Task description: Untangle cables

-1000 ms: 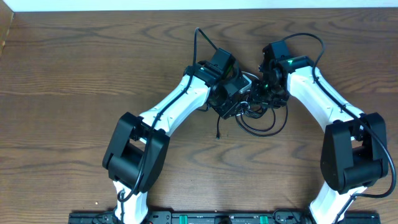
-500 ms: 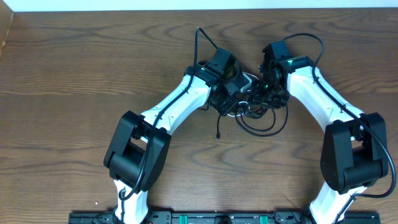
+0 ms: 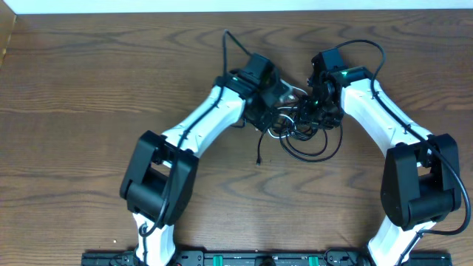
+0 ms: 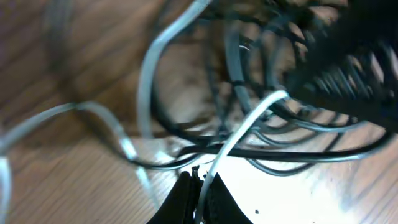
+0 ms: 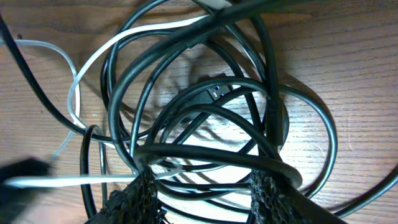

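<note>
The cables (image 3: pixel 316 150) lie in a knotted clump of black loops with one white cord, mid-table between my two grippers. My left gripper (image 3: pixel 279 118) is at the clump's left side. In the left wrist view, the left gripper (image 4: pixel 200 182) is shut on the white cable (image 4: pixel 249 127), which runs up from between its tips into blurred black loops. My right gripper (image 3: pixel 313 118) sits over the clump's right side. Seen from the right wrist, the right gripper (image 5: pixel 205 182) has its jaws apart, with black cables (image 5: pixel 186 93) crossing between and over the fingertips (image 5: pixel 146 186).
A loose black cord end (image 3: pixel 259 159) trails toward the table front, below the left gripper. Thicker black wires arc off both wrists at the back (image 3: pixel 235 46) (image 3: pixel 373 46). The table's far edge (image 3: pixel 148 12) meets a white wall. The arm bases stand at the front (image 3: pixel 159 222).
The left gripper has shut on the white cable and its wrist has shifted slightly back and left. The right arm and the clump's big loop have stayed put.
</note>
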